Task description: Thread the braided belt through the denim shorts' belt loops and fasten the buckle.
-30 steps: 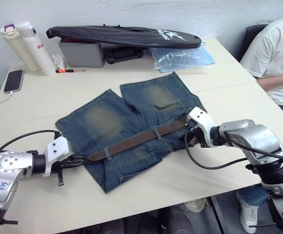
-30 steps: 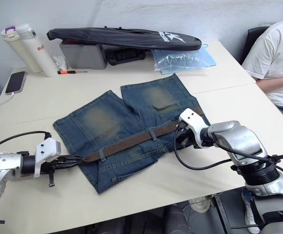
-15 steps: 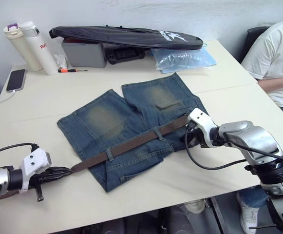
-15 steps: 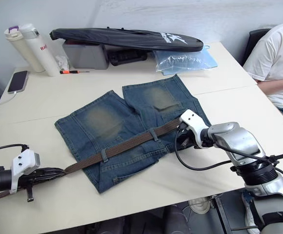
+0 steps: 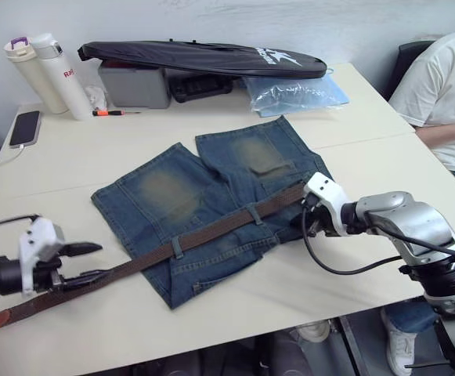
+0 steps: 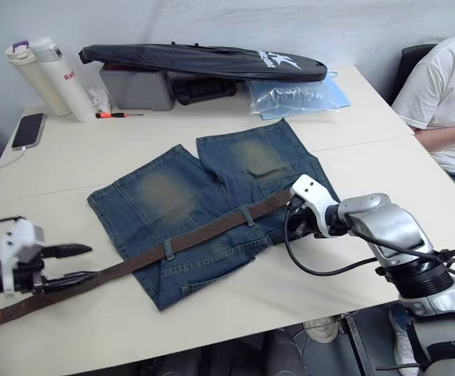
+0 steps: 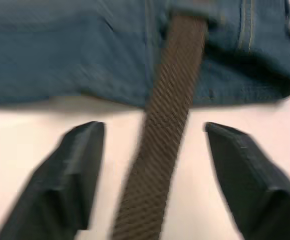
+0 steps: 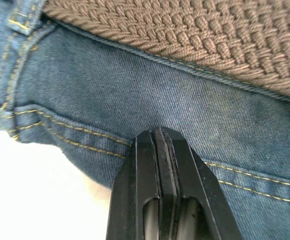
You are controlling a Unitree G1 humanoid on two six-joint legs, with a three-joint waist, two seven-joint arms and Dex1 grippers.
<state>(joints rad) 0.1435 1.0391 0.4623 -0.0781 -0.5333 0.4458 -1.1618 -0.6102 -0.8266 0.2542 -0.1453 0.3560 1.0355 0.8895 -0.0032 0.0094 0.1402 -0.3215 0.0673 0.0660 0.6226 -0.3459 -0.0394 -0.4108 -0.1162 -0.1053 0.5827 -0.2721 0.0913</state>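
**Belt runs across the waistband, tail out on the table**

We see the braided belt [image 5: 211,228], a narrow brown woven strap with a coarse herringbone weave, lying along the waistband of the denim shorts [image 5: 211,196]. The shorts are soft blue denim with faded yellowish patches on both legs and tan stitching, spread flat on the pale table [image 5: 352,102]. The belt passes under two belt loops [image 5: 177,247] we can make out. Its tail, with a smooth, lighter leather tip, sticks out past the shorts on the robot's left, resting on the table.

Our left gripper [image 7: 152,150] sits over that free stretch with its black fingers [image 7: 77,165] spread wide on either side of the strap, holding nothing.

Our right gripper [image 8: 159,137] has its fingers pressed together, tips against the denim just below the belt; whether any cloth is pinched between them we cannot tell. The belt's far end disappears behind this gripper, so the buckle is hidden.
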